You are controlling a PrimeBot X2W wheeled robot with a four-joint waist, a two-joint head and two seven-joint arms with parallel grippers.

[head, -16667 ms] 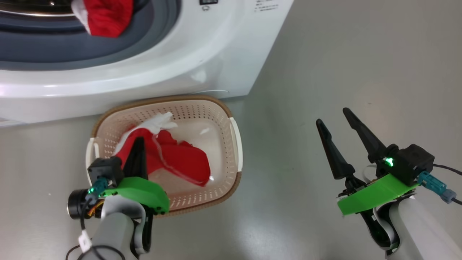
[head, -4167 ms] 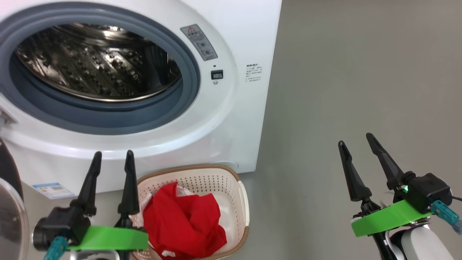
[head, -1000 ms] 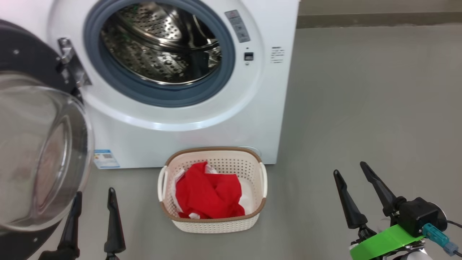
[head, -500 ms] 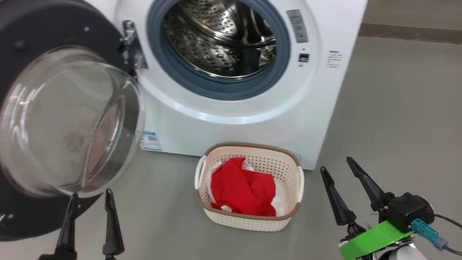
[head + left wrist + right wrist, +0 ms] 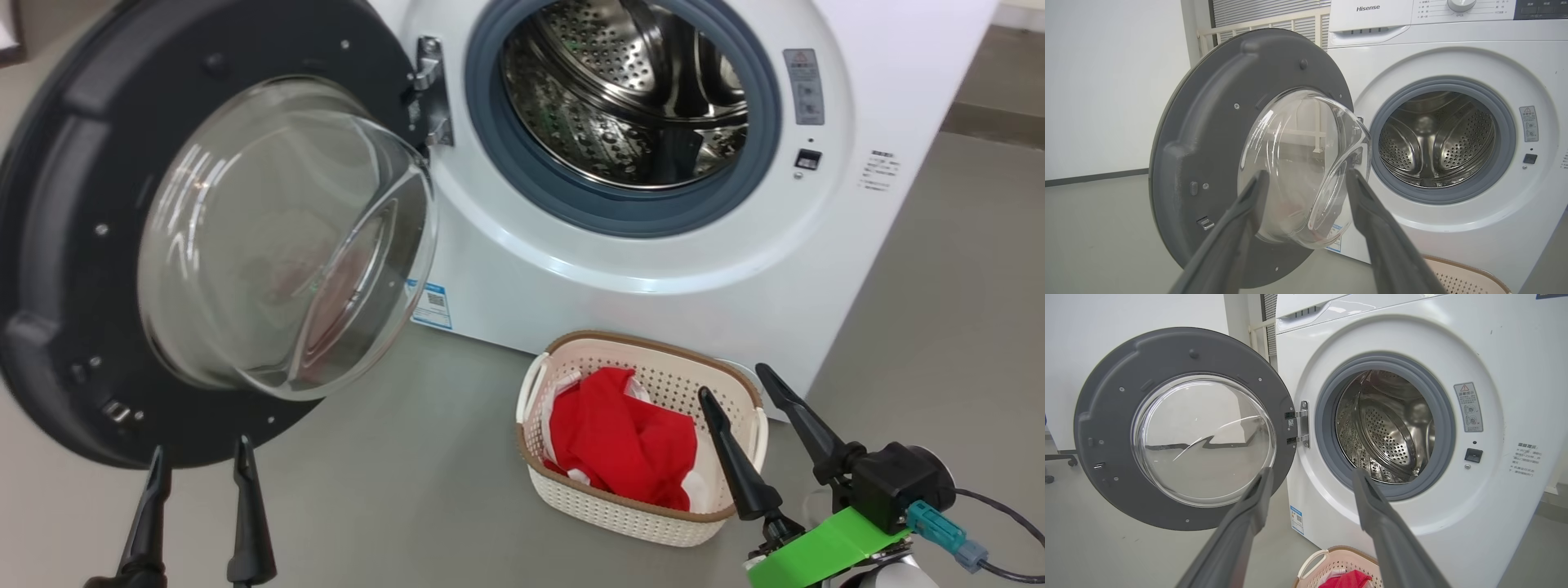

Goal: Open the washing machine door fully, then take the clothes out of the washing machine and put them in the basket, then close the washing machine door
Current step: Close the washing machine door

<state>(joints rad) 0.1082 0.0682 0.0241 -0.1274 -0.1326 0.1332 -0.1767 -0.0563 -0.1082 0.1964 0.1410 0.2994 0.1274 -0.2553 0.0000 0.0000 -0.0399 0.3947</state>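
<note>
At the left gripper [image 5: 198,447]: two long dark fingers are standing spread apart, gripping nothing, tips pointing up just below the lower edge of the large round washing machine door [image 5: 65,245] with its wide black rim.
right gripper [image 5: 732,380]: dark fingers are likewise gaping wide and carrying nothing; in the head view one finger is crossing in front of the right end of the small cream-white perforated plastic basket [image 5: 604,514] with its brown woven-look rim.
door: it is hanging swung out to the left of the opening on a metal hinge [image 5: 429,90], inner face turned toward the robot.
glass window [image 5: 277,237]: a clear bulging bowl is protruding from the door's centre; the left wrist view is framing it between that gripper's fingertips.
basket: it is standing on the grey floor [image 5: 408,490] just before the machine's front, near its right corner.
clothes [image 5: 620,445]: bright red soft fabric with white trim is lying bunched inside the basket.
washing machine [image 5: 653,278]: the big white boxy front-loader is standing with its mouth uncovered, the steel perforated drum [image 5: 629,90] shining within the grey-blue rubber ring [image 5: 482,122].
blue label [image 5: 430,298]: a small sticker is sitting low on the front, beside the bowl's edge.
</note>
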